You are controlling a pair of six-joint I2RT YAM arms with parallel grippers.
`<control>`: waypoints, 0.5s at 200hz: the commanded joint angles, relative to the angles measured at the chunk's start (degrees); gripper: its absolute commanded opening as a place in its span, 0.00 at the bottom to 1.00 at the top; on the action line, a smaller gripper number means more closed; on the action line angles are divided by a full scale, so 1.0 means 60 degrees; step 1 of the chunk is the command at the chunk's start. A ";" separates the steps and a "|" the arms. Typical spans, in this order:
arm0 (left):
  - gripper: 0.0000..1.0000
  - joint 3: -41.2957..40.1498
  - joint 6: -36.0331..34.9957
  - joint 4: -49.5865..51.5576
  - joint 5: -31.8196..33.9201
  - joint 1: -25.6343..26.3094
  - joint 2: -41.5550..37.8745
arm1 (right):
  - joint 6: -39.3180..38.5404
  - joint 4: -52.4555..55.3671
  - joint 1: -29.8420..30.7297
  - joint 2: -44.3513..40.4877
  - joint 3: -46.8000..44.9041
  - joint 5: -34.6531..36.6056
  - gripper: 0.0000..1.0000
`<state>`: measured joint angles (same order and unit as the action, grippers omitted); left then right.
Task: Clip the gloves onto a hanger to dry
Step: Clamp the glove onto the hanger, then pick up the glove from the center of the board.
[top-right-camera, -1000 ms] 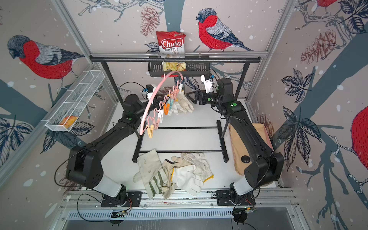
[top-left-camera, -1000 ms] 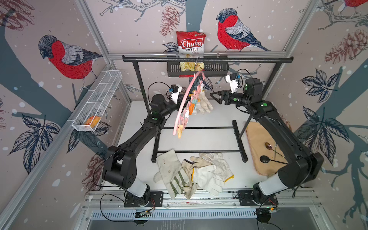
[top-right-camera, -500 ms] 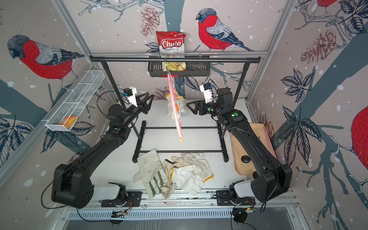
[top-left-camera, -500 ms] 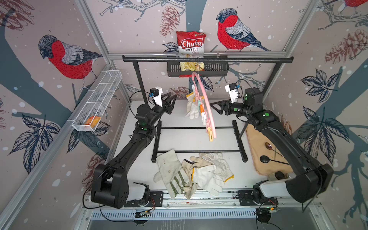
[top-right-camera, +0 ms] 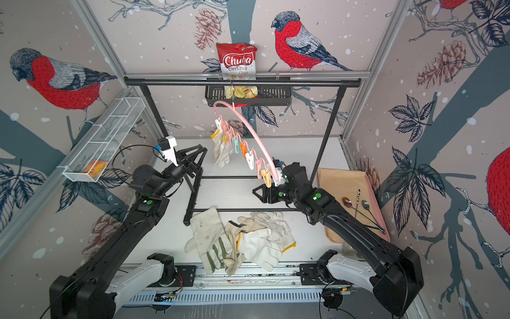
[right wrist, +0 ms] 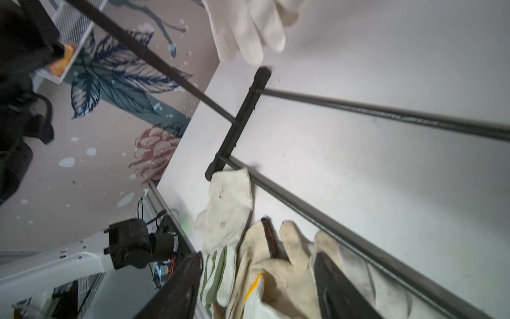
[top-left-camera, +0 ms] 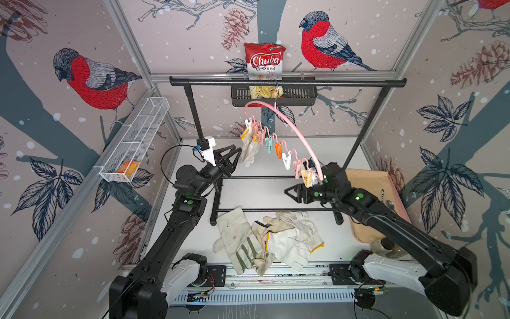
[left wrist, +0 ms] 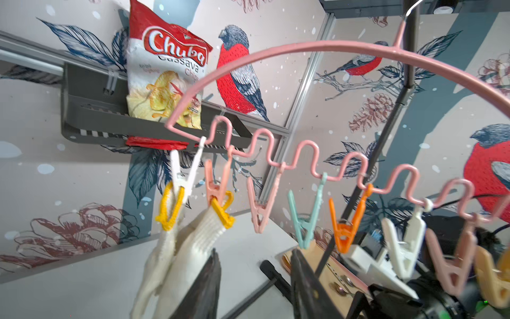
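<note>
left arm stretched far, left gripper agape, empty, beside hanging gloves; right arm bent leftward, right gripper agape, empty.

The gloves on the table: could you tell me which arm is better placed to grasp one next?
Probably the right: the right gripper, open, hangs low near the glove pile; the left gripper is up beside the hung gloves.

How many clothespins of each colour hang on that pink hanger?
Pink clothespins: 3
White clothespins: 2
Teal clothespin: 1
Orange clothespin: 1
Yellow clothespin: 1
Total: 8
</note>
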<state>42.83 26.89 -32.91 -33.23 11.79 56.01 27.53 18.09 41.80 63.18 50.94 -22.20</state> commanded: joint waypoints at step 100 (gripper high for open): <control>0.42 -0.0511 0.2234 0.8279 0.5281 -0.0030 -0.4915 | -0.1943 0.0719 0.2925 0.5540 0.2613 0.0717 0.61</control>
<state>40.73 36.21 9.50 -7.57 11.79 28.60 21.69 18.83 57.78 90.85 63.22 -17.67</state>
